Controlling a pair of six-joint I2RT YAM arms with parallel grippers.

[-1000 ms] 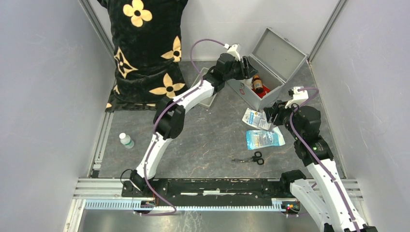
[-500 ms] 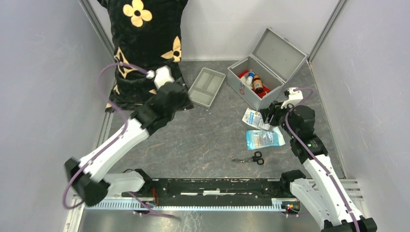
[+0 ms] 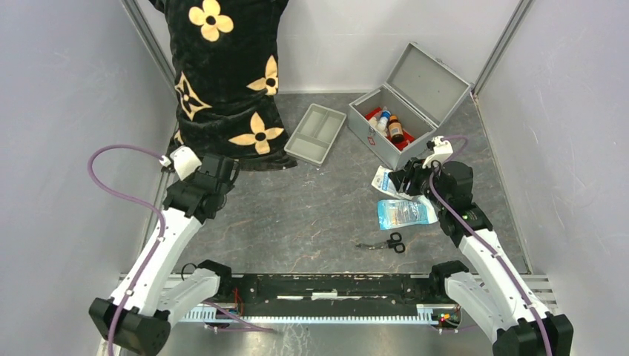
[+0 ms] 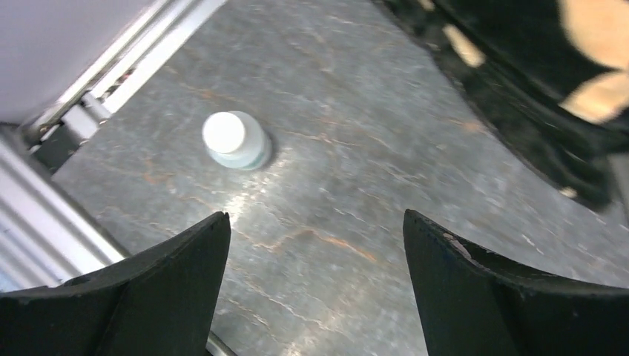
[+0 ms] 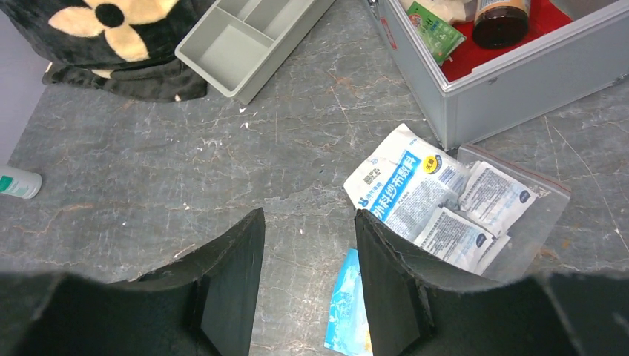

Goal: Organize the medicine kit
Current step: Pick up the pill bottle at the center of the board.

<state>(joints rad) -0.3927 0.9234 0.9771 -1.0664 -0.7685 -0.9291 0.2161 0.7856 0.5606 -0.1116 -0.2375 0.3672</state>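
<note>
– Kit [image 3: 429,80], where does it stand?
– On the table [image 3: 326,215], at the far right. Its lid is open and leans back. Inside I see a red lining and a brown bottle [image 3: 395,128].
– What else is big?
– A black cloth [image 3: 222,74] with yellow flowers, at the far left. A grey tray [image 3: 317,133] lies between it and the kit, apart from the kit.
– And the grippers?
– The left gripper [image 4: 315,222] hangs over the table near the left rail, fingers spread wide, nothing between them. The right gripper [image 5: 308,222] hovers in front of the kit, fingers also apart, holding nothing.
– What lies near the right one?
– A clear bag [image 5: 530,230] with white packets, just beside the kit's front corner. A blue packet [image 3: 404,213] lies next to the bag, on the near side. Scissors [image 3: 386,242] lie nearer still.
– The smallest thing?
– A white bottle [image 4: 236,139], upright, ahead of the left gripper.
</note>
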